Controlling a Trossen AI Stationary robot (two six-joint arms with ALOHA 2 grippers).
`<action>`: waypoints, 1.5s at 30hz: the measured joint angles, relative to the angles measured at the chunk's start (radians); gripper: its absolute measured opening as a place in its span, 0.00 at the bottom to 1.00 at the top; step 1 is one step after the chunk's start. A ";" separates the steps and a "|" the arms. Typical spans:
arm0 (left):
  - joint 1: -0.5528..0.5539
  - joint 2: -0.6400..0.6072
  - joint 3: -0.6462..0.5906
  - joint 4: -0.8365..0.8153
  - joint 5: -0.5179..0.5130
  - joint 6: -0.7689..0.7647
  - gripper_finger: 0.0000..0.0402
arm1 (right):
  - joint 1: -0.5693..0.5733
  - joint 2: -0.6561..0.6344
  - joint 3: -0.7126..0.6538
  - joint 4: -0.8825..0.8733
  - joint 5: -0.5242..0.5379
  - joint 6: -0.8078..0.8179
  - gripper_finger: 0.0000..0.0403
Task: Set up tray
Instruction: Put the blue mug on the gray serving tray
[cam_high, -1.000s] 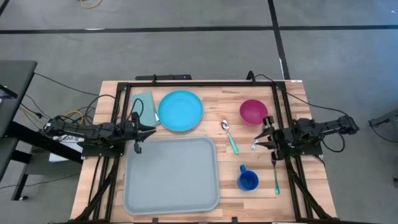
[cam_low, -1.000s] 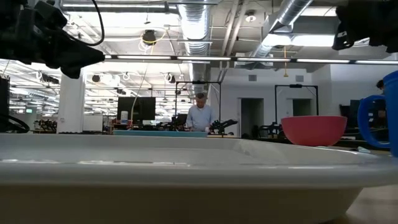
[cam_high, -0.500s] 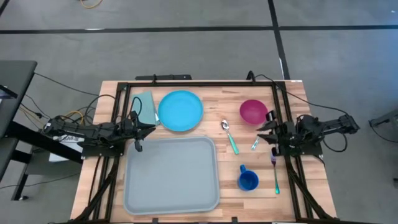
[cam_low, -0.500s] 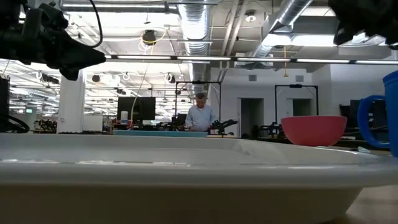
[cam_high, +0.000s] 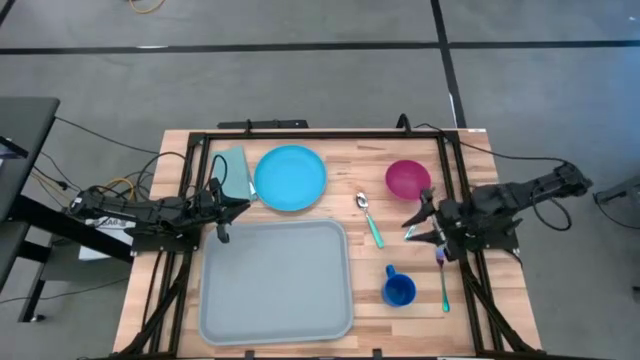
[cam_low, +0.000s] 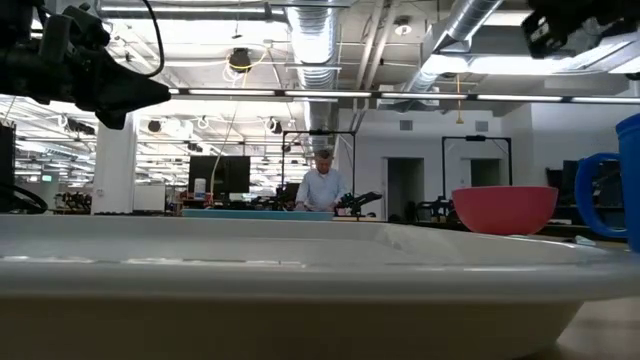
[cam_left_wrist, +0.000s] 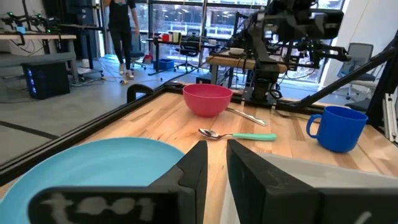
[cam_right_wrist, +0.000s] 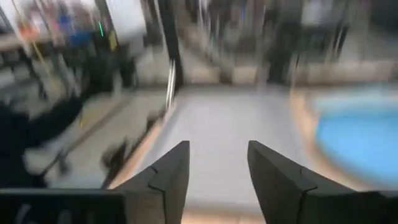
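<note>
Grey-blue, the tray (cam_high: 276, 281) lies in the lower centre of the high view on the wooden table (cam_high: 330, 150), empty, with the blue plate (cam_high: 290, 178) just above it. At its upper left corner hangs the left gripper (cam_high: 222, 212), fingers nearly pressed together and pinching nothing. Right of centre, the right gripper (cam_high: 417, 226) has its fingers spread and empty, between the pink bowl (cam_high: 407, 179) and the blue mug (cam_high: 398, 290).

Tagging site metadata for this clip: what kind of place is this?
Probably an open robotics lab or workshop: exposed ceiling ducts, rows of workbenches with monitors where a person works, and a wooden table framed by two robot arms.
</note>
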 joint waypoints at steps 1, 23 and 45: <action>0.000 0.000 0.000 0.000 -0.006 0.005 0.12 | 0.010 0.039 0.031 -0.055 0.000 0.038 0.41; 0.000 0.000 0.001 0.002 -0.465 0.179 0.12 | 0.197 0.708 0.266 -0.374 -0.061 0.503 0.42; 0.000 0.000 0.001 0.002 -0.459 0.140 0.12 | 0.186 0.896 0.266 -0.372 -0.133 0.357 0.03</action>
